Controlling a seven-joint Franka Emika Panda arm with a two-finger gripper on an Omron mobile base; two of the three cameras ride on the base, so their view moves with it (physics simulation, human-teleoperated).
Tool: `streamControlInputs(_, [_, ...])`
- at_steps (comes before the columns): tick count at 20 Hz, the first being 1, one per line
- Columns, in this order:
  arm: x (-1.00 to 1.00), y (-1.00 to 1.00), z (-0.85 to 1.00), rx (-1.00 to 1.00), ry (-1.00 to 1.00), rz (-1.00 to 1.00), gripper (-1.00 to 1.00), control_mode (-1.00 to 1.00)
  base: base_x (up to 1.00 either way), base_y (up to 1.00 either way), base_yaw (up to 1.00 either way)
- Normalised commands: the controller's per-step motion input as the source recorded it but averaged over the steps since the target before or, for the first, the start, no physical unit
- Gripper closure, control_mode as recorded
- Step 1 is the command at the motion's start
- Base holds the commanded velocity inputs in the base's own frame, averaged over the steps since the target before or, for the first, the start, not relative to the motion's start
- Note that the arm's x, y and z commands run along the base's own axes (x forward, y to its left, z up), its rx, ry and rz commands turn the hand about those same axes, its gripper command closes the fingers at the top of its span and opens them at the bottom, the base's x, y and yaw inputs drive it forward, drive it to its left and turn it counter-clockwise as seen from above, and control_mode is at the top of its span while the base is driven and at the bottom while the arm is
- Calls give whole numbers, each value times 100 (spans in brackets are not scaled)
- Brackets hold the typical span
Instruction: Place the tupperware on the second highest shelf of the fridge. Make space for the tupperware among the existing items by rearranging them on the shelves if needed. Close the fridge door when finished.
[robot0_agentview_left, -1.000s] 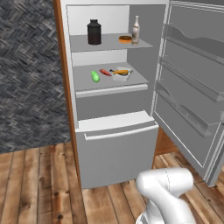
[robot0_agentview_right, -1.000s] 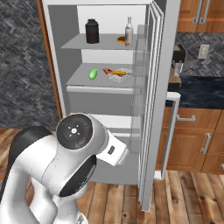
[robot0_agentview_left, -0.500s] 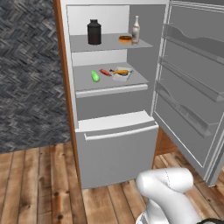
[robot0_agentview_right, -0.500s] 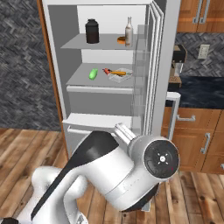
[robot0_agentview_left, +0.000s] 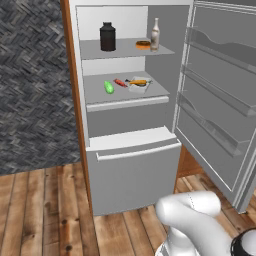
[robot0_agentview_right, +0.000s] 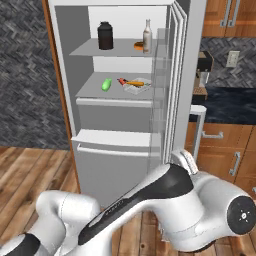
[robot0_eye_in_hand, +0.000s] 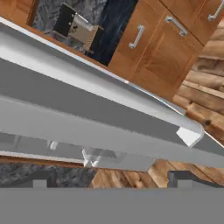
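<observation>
The fridge (robot0_agentview_left: 132, 175) stands open. On the second highest shelf (robot0_agentview_left: 127, 103) lie a clear tupperware (robot0_agentview_left: 138, 85) with orange contents, a green oblong vegetable (robot0_agentview_left: 108, 87) and a small red item (robot0_agentview_left: 120, 82). The thinner shelf above carries a black lidded jar (robot0_agentview_left: 107, 36), a brown doughnut (robot0_agentview_left: 143, 44) and a white bottle (robot0_agentview_left: 155, 34). The silver can is out of view. The fridge door (robot0_agentview_left: 220, 100) swings out to the right. In the hand view my gripper (robot0_eye_in_hand: 113, 178) is open, fingertips (robot0_eye_in_hand: 186, 177) wide apart, close to the door's long silver handle (robot0_eye_in_hand: 100, 83) and holding nothing.
Wooden cabinets (robot0_agentview_right: 220, 150) and a dark counter (robot0_agentview_right: 225, 102) with a small appliance (robot0_agentview_right: 205, 62) stand right of the fridge. My white arm (robot0_agentview_right: 165, 205) folds low over the plank floor (robot0_agentview_left: 45, 215). A dark herringbone wall (robot0_agentview_left: 30, 80) lies to the left.
My arm has swung from the left to the lower right of the right base view, with its elbow now low. The fridge door and the shelf items have not moved.
</observation>
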Motion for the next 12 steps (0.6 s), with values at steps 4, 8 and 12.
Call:
streamControlInputs(4, [41, -56, -44, 26, 0, -18, -100, -100, 0, 0, 0])
streamControlInputs(8, [51, -53, -42, 27, 0, -18, -100, -100, 0, 0, 0])
streamControlInputs(12, [52, -44, -37, 25, 0, -14, -100, -100, 0, 0, 0])
